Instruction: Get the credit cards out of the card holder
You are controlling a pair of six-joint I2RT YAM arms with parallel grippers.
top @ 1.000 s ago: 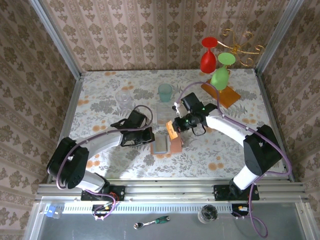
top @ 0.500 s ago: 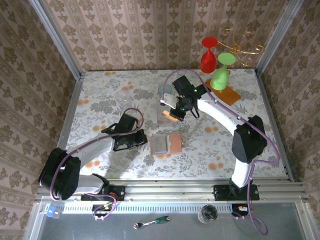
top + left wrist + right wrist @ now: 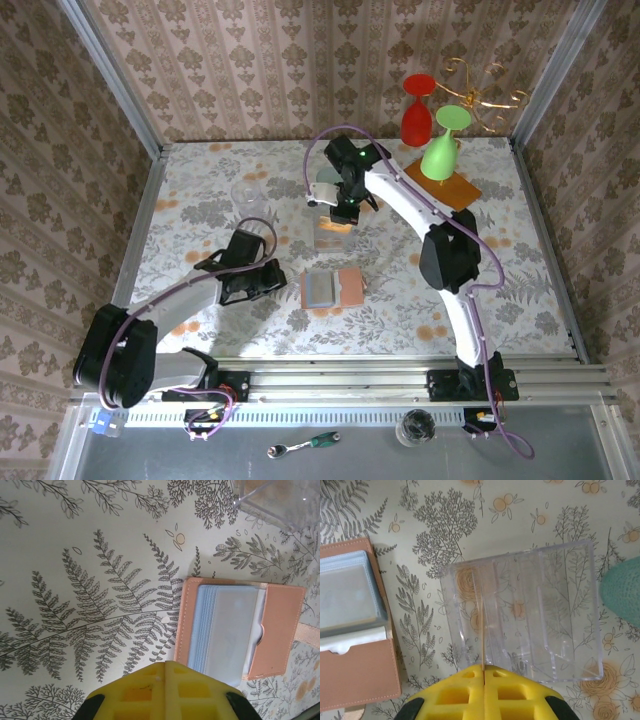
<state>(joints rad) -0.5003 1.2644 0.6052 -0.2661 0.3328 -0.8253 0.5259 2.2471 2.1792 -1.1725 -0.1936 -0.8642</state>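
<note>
Right wrist | right claw (image 3: 484,671) pinches orange card (image 3: 483,640) | card holder (image 3: 355,630) left, apart | left claw (image 3: 165,666) closed, empty

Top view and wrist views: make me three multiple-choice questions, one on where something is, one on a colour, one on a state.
1. Where does the wallet lie?
A. against the far wall
B. just nearer than the clear tray
C. in the far left corner

2. What colour is the cup beside the tray?
A. teal
B. red
C. black

3. How is the right gripper?
A. wide open
B. shut on nothing
C. shut on a thin card

Answers:
1 B: the top view shows the wallet lying open directly below the tray, toward the arm bases.
2 A: a teal rim shows at the right edge of the right wrist view.
3 C: the card stands edge-on between the closed yellow fingers, over the tray.
</note>
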